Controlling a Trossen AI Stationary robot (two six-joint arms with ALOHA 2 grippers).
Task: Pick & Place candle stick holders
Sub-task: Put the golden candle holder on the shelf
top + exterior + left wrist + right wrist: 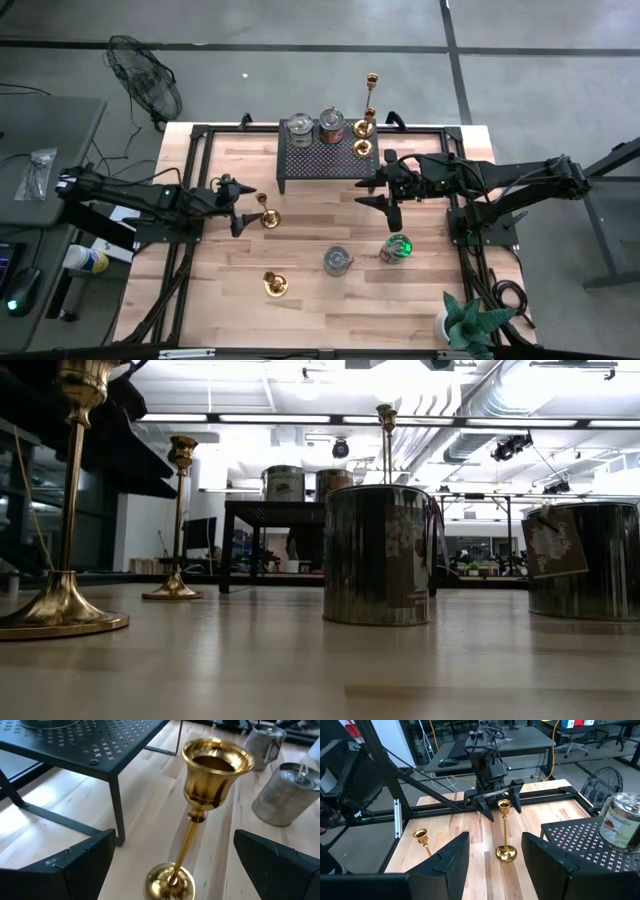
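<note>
- Four candle stick holders show from above on a light wooden table (220,310), some on its bare boards and some on a black perforated stand (325,158) at the far edge.
- One brass candlestick (267,214) stands upright on the boards left of centre, right in front of the left gripper (240,209).
- Left gripper fingers (75,867) are spread wide on either side of this candlestick's stem, not touching it; the wrist camera shows clear gaps on both sides of its cup and round base.
- A second brass candlestick (275,284) stands nearer the front edge, well apart from the first.
- One silvery tin (338,261) sits near the table's middle, with another tin (397,248) showing a green-lit top just to its right.
- On the stand sit two tins (300,130) side by side and a short brass candlestick (364,138) at its right end.
- A tall slender brass candlestick (370,92) stands on the stand's right end.
- The right gripper (376,192) hovers over the boards just in front of the stand's right corner, fingers (445,865) parted and holding nothing.
- A green potted plant (467,322) sits at the front right corner.
- A floor fan (146,78) stands beyond the table's far left corner.
</note>
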